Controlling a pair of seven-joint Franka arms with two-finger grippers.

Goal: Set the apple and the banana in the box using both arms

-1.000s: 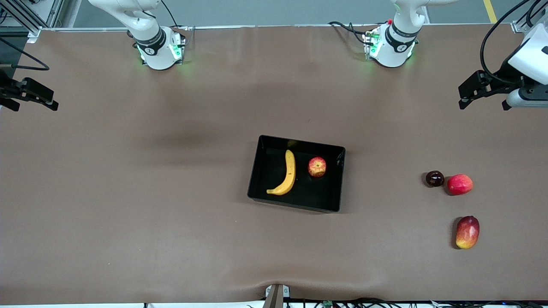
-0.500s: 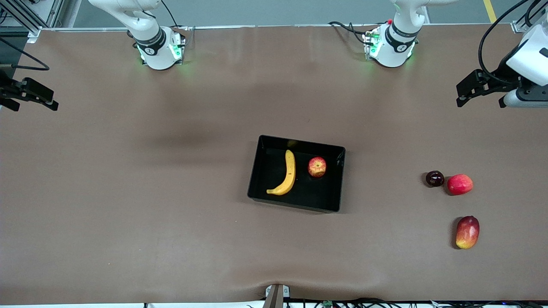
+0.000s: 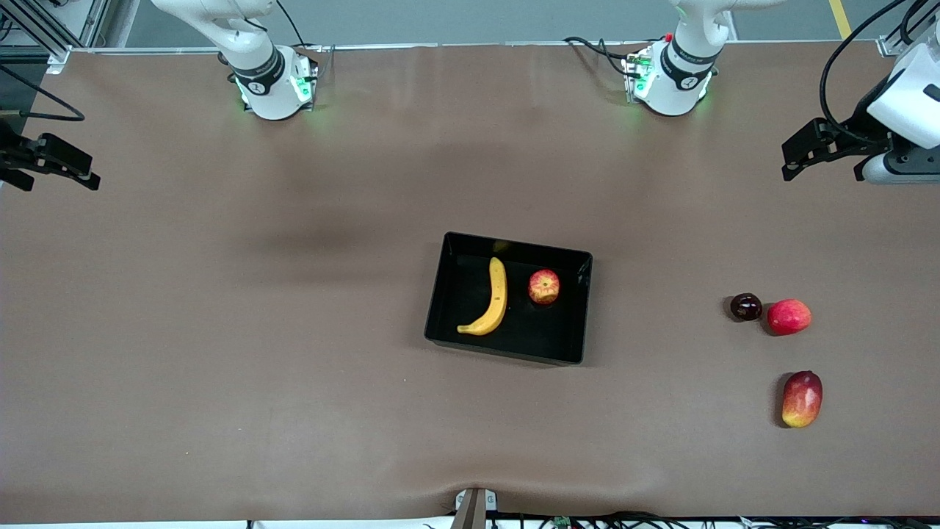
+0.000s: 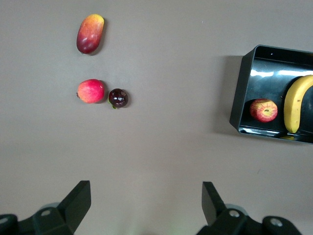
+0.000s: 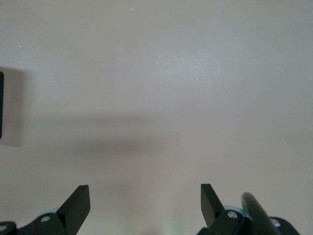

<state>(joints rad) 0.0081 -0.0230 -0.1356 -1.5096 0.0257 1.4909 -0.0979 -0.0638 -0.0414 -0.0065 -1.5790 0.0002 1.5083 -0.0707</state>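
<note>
We see both arms drawn back to the ends of the table, each hanging high over bare tabletop. The left gripper is up over the brown table at the left arm's end, well apart from everything on it; its wrist points down at the surface. The right gripper hangs over the right arm's end, just as far from the middle.

Between them, about midway along the table, we find the box. The banana lies flat inside it, in the half toward the right arm's end, and the apple sits beside it in the half toward the left arm's end, stem dimple up. The two fruits are close but apart.

Toward the left arm's end lie three other fruits: a small dark round fruit just beside a pinkish-red fruit, and a mango nearer to the front camera than that pair. Nothing lies between the box and either gripper.

In the left wrist view we see its fingers spread wide with only table between them, holding nothing. The right wrist view shows the same: fingers wide apart, nothing held.
</note>
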